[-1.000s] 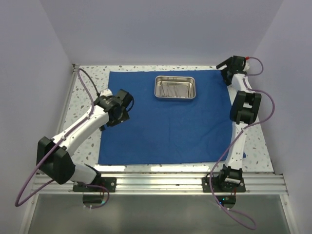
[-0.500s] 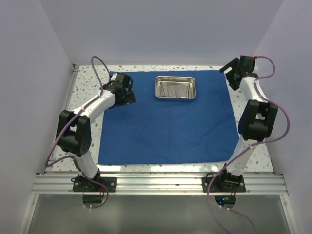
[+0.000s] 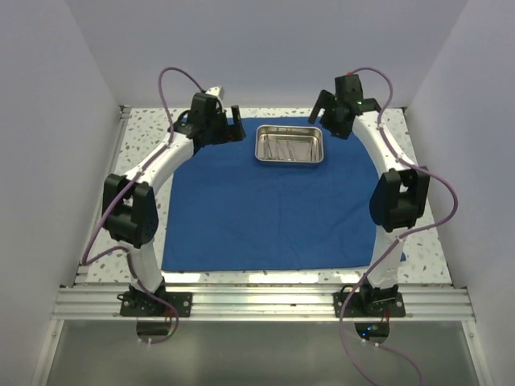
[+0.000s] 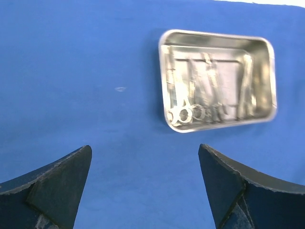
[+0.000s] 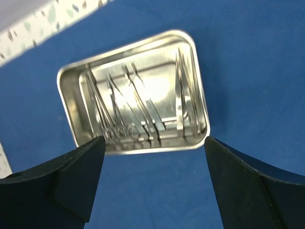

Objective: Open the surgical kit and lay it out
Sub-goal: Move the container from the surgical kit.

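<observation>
Surgical kit: the royal-blue cloth wrap (image 3: pixel 273 217) lies opened out as one large flat sheet across the middle of the speckled table (image 3: pixel 143 141). Its near edge runs close to the table's near edge, and its far edge lies close to the back wall.

The steel tray (image 3: pixel 290 161) stands upright on the far central part of the sheet. The wrist views show thin steel instruments lying crosswise side by side inside it: ring-handled forceps (image 4: pixel 186 113) with the rings toward one long wall, and tweezers (image 5: pixel 183 105) along one short wall. An exact count cannot be made.

Left gripper (image 4: pixel 144 153): jaws spread wide, nothing between them. It hangs above the cloth just left of the tray and touches neither.

Right gripper (image 5: pixel 155 140): jaws likewise spread wide and empty. It is held above the cloth at the tray's far right corner, clear of the rim.

Both arms reach forward from their bases to the far end of the table, flanking the tray.
</observation>
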`<state>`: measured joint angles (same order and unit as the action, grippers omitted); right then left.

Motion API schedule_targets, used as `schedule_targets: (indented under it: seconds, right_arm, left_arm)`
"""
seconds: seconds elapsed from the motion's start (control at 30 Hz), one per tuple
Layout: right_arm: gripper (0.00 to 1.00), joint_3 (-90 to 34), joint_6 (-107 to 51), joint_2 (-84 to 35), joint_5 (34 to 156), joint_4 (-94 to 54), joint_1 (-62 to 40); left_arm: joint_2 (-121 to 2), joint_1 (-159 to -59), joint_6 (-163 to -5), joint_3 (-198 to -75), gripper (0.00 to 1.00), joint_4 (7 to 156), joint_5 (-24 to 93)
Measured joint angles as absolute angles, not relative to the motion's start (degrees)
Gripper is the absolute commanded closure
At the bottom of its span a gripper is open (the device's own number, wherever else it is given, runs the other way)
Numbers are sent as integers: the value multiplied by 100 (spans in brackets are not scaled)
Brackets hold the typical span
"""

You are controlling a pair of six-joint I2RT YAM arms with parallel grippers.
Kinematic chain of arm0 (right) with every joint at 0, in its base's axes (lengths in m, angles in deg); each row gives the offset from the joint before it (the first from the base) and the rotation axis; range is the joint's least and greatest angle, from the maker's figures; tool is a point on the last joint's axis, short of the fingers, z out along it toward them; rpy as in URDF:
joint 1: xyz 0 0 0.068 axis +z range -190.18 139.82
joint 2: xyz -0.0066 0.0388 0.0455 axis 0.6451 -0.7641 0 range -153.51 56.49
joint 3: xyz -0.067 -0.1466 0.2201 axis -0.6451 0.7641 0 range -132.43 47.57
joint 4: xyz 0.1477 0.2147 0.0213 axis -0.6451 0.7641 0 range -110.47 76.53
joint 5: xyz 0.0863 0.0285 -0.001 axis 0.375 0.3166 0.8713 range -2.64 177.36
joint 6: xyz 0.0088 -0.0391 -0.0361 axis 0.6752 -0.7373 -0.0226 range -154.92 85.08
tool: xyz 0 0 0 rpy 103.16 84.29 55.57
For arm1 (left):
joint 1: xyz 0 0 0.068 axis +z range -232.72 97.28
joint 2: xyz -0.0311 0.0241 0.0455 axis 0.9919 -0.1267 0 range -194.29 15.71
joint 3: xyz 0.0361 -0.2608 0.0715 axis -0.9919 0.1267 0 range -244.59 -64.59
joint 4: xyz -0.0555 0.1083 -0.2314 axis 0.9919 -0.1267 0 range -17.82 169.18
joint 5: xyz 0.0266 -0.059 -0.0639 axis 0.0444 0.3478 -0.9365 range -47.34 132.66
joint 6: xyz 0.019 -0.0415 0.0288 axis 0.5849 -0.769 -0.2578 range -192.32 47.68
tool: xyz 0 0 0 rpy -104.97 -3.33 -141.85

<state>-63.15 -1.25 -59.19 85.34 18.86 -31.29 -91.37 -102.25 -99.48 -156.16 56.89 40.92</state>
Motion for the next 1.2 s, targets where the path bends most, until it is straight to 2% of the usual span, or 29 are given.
schedule_targets:
  seconds: [0.13, 0.23, 0.37, 0.53, 0.63, 0.67, 0.73, 0.77, 1.07, 1.2]
  right_arm:
    - [11, -6339, -339, -5932, 8525, 2378, -2878]
    - [11, -6243, -405, -5910, 8507, 2476, -2858]
    - [11, -5991, -519, -5788, 8330, 2605, -2869]
    - [13, -6022, -785, -5650, 7873, 2909, -2873]
    - [21, -6737, -910, -6004, 7633, 3298, -2873]
    - [29, -7095, -934, -6210, 7591, 3407, -2873]
    - [37, -7585, -982, -6605, 7537, 3418, -2884]
    - [45, -7690, -999, -6760, 7526, 3421, -2889]
    - [45, -7506, -1004, -7639, 7458, 3624, -2895]
    - [54, -7458, -1012, -7720, 7432, 3617, -2895]
  left_arm:
    - [-9244, -10225, -9867, -15725, 1, 5899, 3312]
    - [-9727, -10254, -9825, -16324, 2, 5880, 2958]
    - [-10462, -10341, -9762, -17054, 3, 5810, 3001]
    - [-10746, -10428, -9703, -17078, 3, 5545, 3174]
    - [-10663, -10439, -9679, -16929, 3, 5547, 3231]
    - [-10602, -10439, -9675, -16831, 3, 5554, 3259]
    - [-10409, -10439, -9670, -16573, 3, 5547, 3318]
    - [-10289, -10439, -9668, -16426, 3, 5539, 3349]
    - [-9043, -10426, -9570, -15675, 3, 5427, 3583]
    - [-8595, -10418, -9557, -15495, 3, 5427, 3642]
